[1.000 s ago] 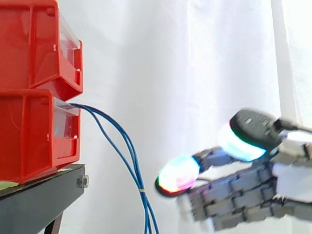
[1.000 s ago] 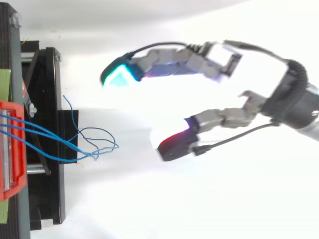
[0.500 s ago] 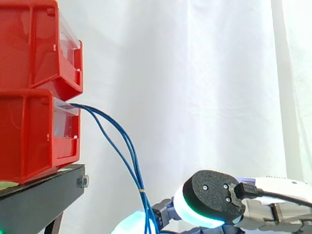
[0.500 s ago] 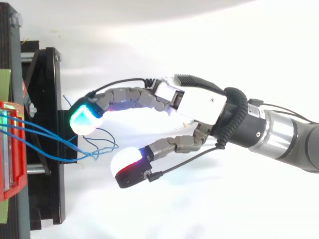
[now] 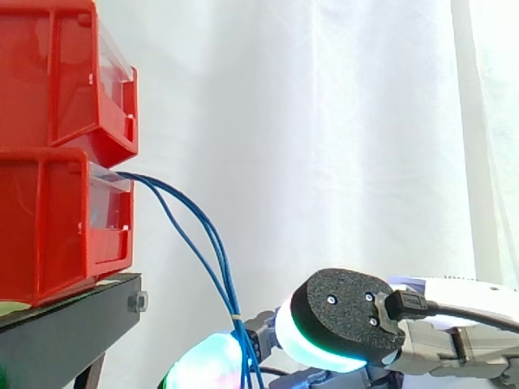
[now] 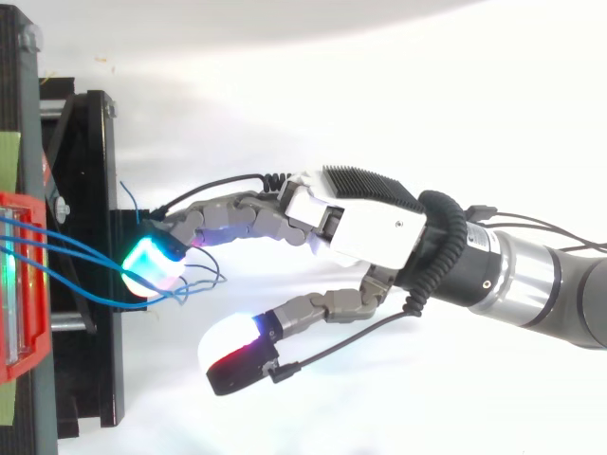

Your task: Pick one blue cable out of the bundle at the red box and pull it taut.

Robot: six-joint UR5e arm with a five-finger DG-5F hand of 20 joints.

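1. Since half a second before, my hand (image 6: 370, 223) had reached further toward the black stand (image 5: 65, 328); its cyan-green fingertip (image 6: 150, 268) had come down from beside the blue cables (image 6: 76, 248) to sit at their looped ends.
2. I gripped nothing; my fingers were loosely bent and spread, and the thumb pad (image 6: 235, 353) stood well apart from the bundle.
3. The cables ran out of the lower red bin (image 5: 57, 227); they sagged slack past the stand's edge and hung down before the white curtain (image 5: 340, 121).
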